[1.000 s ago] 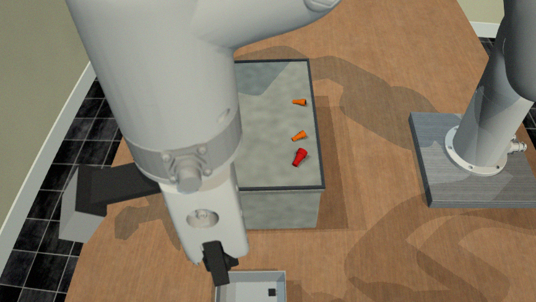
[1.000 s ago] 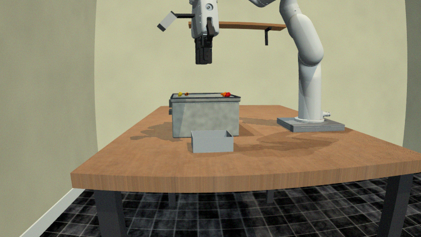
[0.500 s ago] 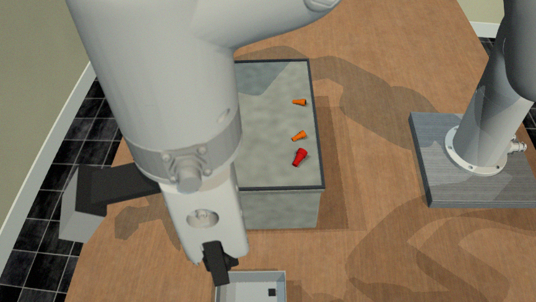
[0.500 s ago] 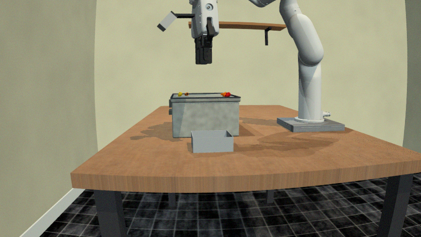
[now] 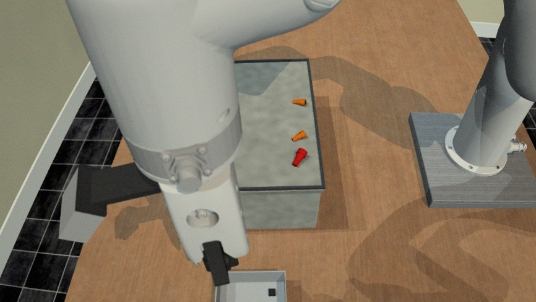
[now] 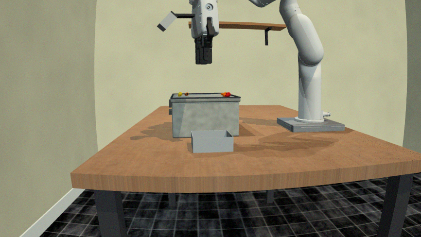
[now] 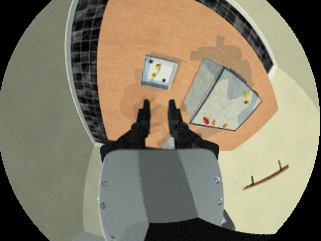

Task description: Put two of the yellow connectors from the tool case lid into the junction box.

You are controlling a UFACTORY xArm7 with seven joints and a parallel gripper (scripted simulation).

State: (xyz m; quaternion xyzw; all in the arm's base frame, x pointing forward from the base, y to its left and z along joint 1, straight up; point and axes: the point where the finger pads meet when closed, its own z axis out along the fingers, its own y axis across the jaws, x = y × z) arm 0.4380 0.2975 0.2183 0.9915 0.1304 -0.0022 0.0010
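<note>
Yellow connectors (image 7: 155, 76): I think two lie inside the box (image 7: 161, 59), but the wrist view shows only small spots. The end effector (image 6: 203, 62) hangs high over the box, suited to dropping, its fingers slightly spread and pinching nothing. The arm hides half of the lid (image 5: 277, 112).

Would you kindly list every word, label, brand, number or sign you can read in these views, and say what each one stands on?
None: no legible text appears in any view.
The tool case, the junction box, the arm's base plate and the pincer carry no markings that show.
A small dark square on the box floor is a plain patch, not lettering.
The connectors are too small to show any print.
</note>
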